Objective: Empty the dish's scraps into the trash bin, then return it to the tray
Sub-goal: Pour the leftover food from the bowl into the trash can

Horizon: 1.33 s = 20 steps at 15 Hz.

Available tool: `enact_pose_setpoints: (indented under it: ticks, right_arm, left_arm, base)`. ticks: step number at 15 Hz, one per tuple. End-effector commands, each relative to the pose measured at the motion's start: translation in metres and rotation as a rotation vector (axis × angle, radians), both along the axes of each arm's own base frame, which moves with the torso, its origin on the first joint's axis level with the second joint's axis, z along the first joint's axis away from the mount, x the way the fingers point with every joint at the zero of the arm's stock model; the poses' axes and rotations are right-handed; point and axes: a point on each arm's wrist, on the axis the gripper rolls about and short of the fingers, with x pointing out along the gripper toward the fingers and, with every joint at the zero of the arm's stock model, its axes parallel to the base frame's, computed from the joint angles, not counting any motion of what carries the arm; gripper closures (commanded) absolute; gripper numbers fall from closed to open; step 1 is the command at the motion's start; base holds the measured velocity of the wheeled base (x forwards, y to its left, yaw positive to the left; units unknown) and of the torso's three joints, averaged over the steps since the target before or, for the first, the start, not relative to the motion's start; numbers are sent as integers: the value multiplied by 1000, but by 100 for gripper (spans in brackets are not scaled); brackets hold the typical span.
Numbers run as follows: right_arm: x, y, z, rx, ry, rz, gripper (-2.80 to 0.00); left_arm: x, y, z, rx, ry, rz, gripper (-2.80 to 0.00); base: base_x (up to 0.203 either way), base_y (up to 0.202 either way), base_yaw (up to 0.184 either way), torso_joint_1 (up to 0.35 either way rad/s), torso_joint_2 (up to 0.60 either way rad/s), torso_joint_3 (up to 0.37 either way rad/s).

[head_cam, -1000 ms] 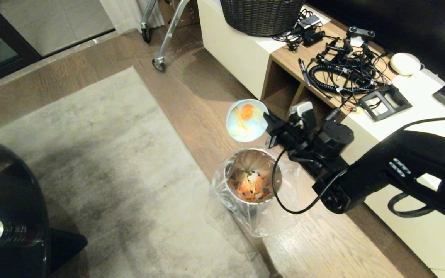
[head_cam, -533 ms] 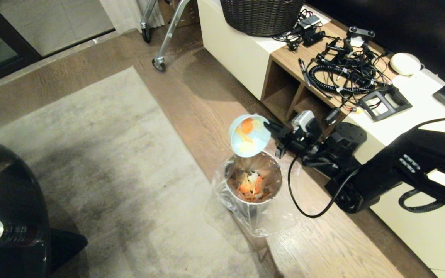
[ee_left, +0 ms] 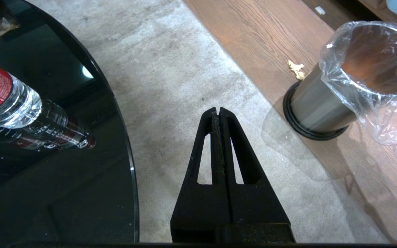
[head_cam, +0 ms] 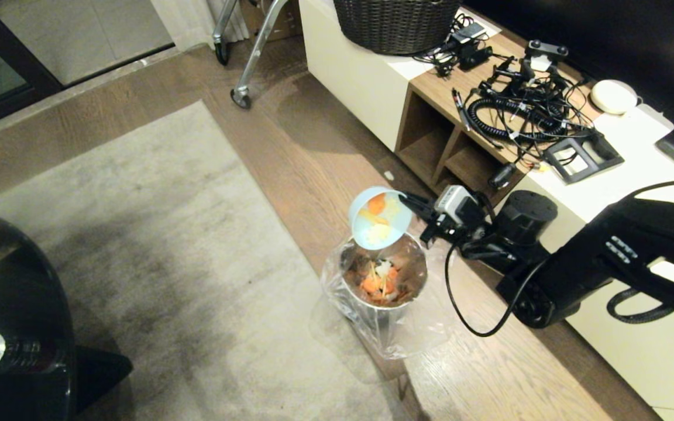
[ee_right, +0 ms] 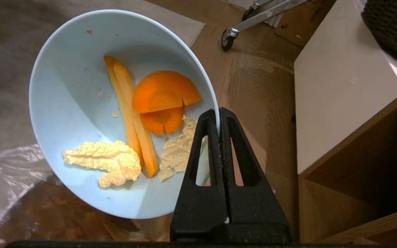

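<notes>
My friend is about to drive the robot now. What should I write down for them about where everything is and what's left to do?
Right gripper: shut on the rim of the dish, holding it tilted over the trash bin.
Left gripper: shut, empty, parked over the rug beside the black glass table.
Scraps: carrot pieces and pale leafy bits are in the dish; the bin holds other scraps.
Done: dish carried to the bin and tipped.
Left: tip further until the scraps fall out, then return the dish to the tray, which is not in view.

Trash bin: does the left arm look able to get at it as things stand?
Probably yes. The left gripper, fingers shut, hangs over the rug with bare floor between it and the trash bin; only the dish, held by the right gripper, tilts above the mouth.
</notes>
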Motion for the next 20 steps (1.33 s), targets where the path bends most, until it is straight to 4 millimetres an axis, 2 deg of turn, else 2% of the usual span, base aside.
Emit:
enact_pose_setpoints:
  ticks: [1, 9, 15, 20]
  right_arm:
    - [0, 0, 0, -11, -47, -6, 0]
    - [7, -4, -12, -97, -56, -48, 0]
    - [21, 0, 13, -172, -299, -113, 0]
    - [12, -1, 27, -189, -359, -121, 0]
  left_arm:
    - [0, 0, 0, 0, -1, 1, 0]
    - [0, 0, 0, 0, -1, 1, 0]
    - [0, 0, 0, 0, -1, 1, 0]
    - [0, 0, 0, 0, -1, 1, 0]
  base:
    - [0, 0, 0, 0, 0, 0]
    - [0, 0, 0, 0, 0, 0]
    - [0, 0, 0, 0, 0, 0]
    - [0, 0, 0, 0, 0, 0]
